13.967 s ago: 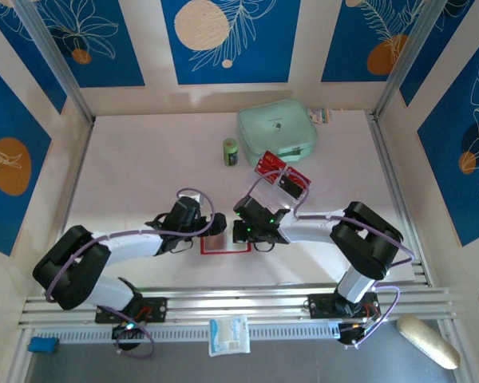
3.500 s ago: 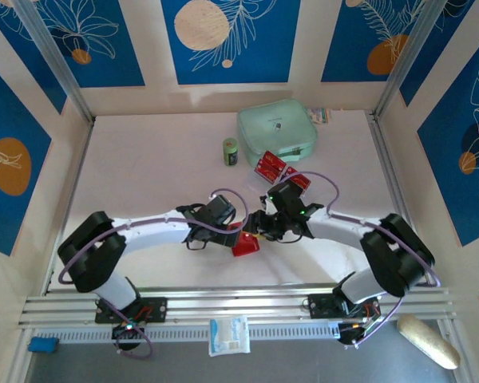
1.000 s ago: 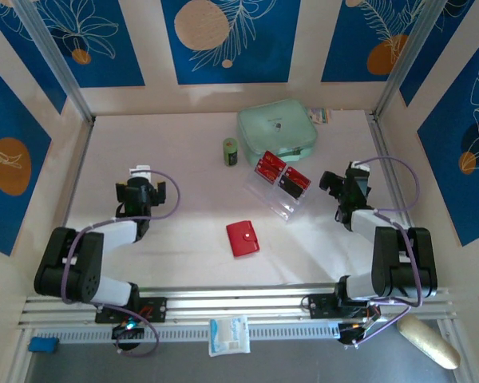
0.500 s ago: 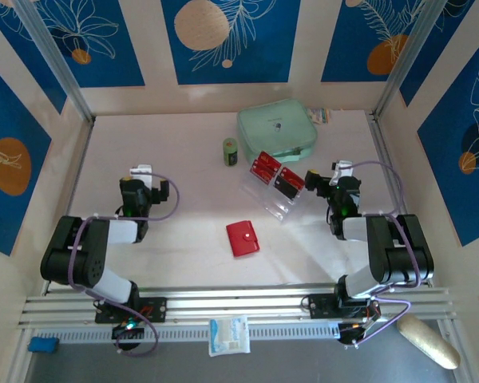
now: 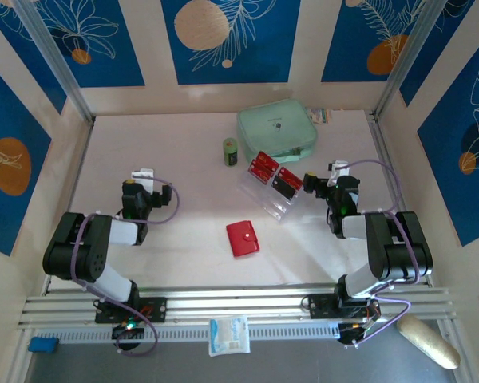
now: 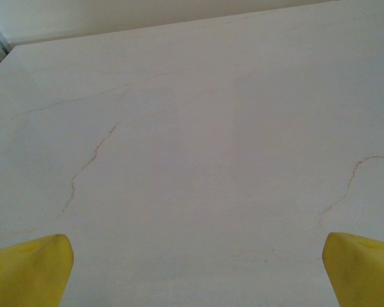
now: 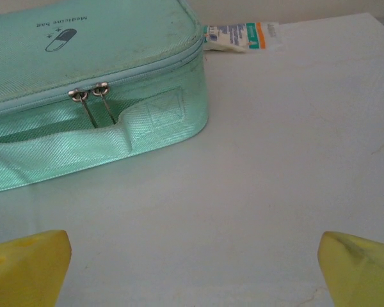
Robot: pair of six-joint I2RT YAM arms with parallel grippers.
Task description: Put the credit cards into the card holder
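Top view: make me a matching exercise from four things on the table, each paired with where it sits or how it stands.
Things:
1. card holder
2. credit cards
3. mint-green pouch
4. green cylinder

Places:
A. inside the clear tray
B. upright, just left of the pouch
C. folded shut, on the near side of the tray
D. behind the tray, zip closed

Pairs: 1-C, 2-A, 3-D, 4-B

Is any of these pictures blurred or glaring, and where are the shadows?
Top external view: the light is even and the picture sharp; the card holder reads clearly and shadows are faint. Left wrist view: the table is pale and evenly lit, and the left fingertips are out of focus. Right wrist view: the mint-green pouch is sharp, with a soft shadow under its near edge, and the right fingertips are blurred; there is no strong glare.
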